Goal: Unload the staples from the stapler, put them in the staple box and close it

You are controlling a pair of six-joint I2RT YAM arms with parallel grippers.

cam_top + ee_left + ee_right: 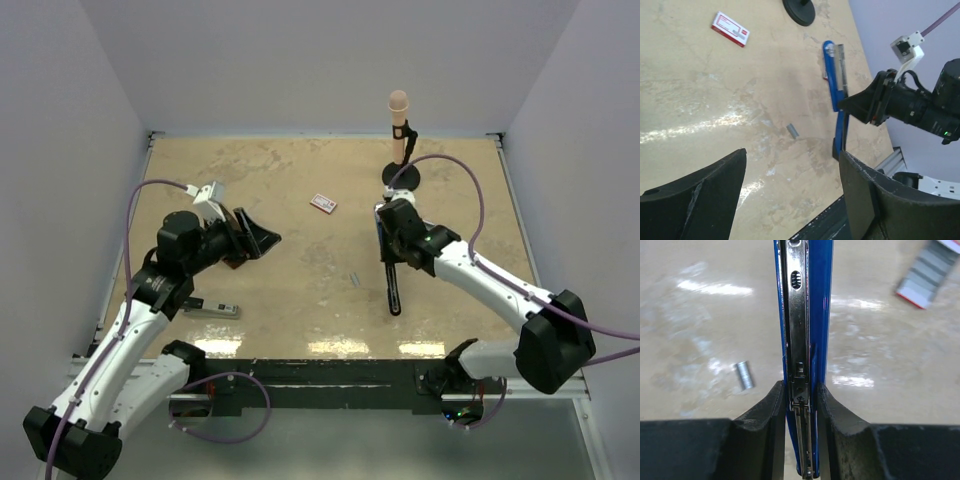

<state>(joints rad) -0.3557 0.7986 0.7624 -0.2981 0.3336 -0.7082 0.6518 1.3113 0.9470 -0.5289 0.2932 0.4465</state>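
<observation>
The stapler [812,315] is long and blue with a silvery metal magazine channel [796,320]. It looks dark in the top view [392,285] and also shows in the left wrist view [829,75]. My right gripper [801,392] is shut on it across its width, about mid-length [388,235]. The staples [744,375], a small silvery ribbed strip, lie loose on the table left of the stapler [355,278] [792,131]. My left gripper [792,160] is open and empty, held above the table's left side [262,238].
A red-and-white box [323,204] [730,29] [927,272] lies mid-table. A microphone-like post [400,125] on a black round base [404,178] stands behind the right gripper. A small grey bar-like object [215,310] lies near the left arm by the front edge.
</observation>
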